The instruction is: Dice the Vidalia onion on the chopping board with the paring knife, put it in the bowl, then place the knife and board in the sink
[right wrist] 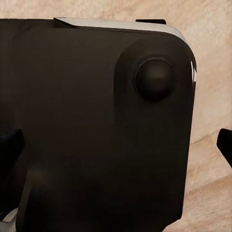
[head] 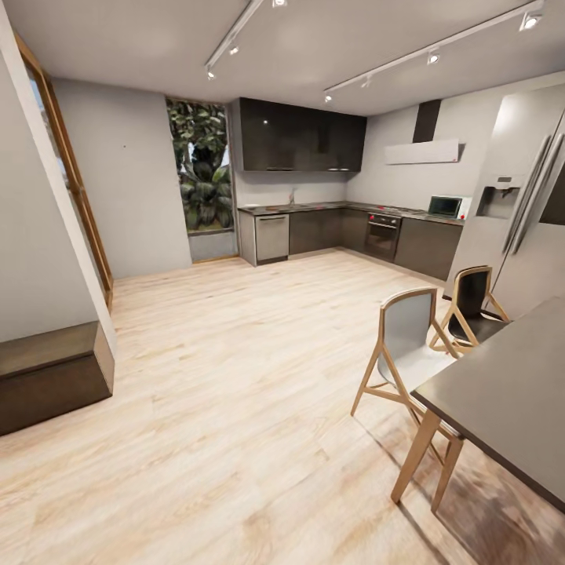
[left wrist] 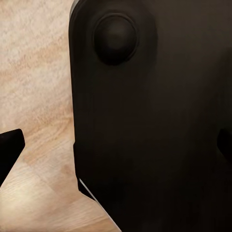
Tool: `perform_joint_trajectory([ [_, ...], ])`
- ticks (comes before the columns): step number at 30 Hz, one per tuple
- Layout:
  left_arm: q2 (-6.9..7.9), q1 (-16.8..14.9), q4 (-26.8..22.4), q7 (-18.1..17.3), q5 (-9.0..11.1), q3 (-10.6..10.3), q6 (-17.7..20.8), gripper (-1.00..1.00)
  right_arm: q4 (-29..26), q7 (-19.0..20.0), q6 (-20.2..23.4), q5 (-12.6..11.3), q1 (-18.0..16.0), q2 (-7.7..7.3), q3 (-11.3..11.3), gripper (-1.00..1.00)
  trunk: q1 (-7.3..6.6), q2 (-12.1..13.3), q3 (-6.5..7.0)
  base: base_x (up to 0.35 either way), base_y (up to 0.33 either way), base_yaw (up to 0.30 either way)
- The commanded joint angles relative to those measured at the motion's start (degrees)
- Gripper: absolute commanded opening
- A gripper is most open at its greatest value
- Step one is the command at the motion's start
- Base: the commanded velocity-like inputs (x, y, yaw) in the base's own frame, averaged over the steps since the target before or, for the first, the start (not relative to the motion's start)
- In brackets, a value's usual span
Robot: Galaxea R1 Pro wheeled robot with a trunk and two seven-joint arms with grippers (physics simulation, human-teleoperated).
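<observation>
Open wood floor [head: 235, 377] separates the robot from the far countertop [head: 345, 208]. Step in hand: approach; drive to the sink area there. Finger state on both grippers is open and empty.

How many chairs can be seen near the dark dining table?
2: the nearer chair stands at the dining table's corner, and the farther chair beside the fridge. Others may be hidden.
</observation>
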Motion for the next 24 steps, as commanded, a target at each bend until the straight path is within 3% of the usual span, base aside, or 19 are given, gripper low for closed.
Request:
perform_joint_trajectory([
  [1, 0.0, 0.0, 0.0, 0.0, 0.0, 0.0, -0.2, 1.0, 0.0, 0.0, -0.2, 0.0, 0.0, 0.01, 0.0, 1.0, 0.0, 0.0, -0.04, 0.0, 0.0, 0.0],
  [18, -0.04, 0.0, -1.4, 0.0, 0.0, 0.0, -0.2, 1.0, 0.0, 0.0, -0.2, 0.0, 0.0, 0.01, 0.0, 1.0, 0.0, 0.0, -0.04, 0.002, 0.0, 0.0],
  [24, -0.16, 0.0, -1.7, 0.0, 0.1, 0.0, -0.2, 1.0, 0.0, 0.0, -0.2, 0.0, 0.0, 0.01, 0.0, 1.0, 0.0, 0.0, -0.04, 0.161, 0.118, 0.0],
])
